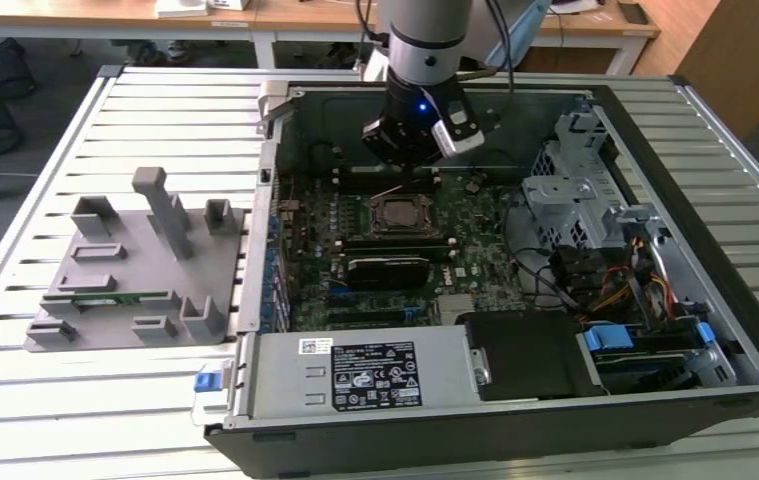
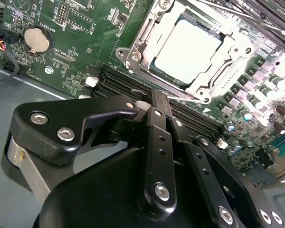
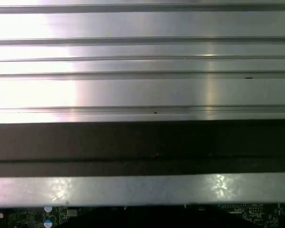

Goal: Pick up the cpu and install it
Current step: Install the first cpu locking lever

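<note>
CPU (image 2: pixel 192 51) is lying flat inside its socket frame (image 2: pixel 147 45) — the gripper (image 2: pixel 154 102), jaws together and empty, is hovering just beside it, best kept square.

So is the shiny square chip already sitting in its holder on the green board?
Yes, in the second wrist view the cpu lies flat inside the metal socket frame on the motherboard.

End effector (image 2: pixel 154 102) fingertips hidden behind its linkage.
</note>
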You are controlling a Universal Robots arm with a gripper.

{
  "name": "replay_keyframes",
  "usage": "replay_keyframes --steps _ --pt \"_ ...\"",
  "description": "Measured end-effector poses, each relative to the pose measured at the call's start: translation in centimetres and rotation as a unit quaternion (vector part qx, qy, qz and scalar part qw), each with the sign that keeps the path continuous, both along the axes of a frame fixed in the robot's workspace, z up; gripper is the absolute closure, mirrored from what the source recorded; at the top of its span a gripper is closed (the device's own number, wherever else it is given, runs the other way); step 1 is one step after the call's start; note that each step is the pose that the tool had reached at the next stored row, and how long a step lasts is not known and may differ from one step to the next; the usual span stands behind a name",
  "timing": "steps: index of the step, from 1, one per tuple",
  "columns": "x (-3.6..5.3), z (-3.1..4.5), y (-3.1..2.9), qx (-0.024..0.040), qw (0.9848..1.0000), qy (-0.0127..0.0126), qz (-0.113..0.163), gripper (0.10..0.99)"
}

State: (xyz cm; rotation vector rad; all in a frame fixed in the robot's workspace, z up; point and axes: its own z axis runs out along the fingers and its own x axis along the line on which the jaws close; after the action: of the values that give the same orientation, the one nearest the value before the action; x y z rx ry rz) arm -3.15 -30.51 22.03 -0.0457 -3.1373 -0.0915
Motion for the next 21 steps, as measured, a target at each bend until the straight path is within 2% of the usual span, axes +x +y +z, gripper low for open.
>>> replay_keyframes --steps 21 --pt "0.69 -1.79 0.0 -0.0004 1.0 0.0 0.0 0.98"
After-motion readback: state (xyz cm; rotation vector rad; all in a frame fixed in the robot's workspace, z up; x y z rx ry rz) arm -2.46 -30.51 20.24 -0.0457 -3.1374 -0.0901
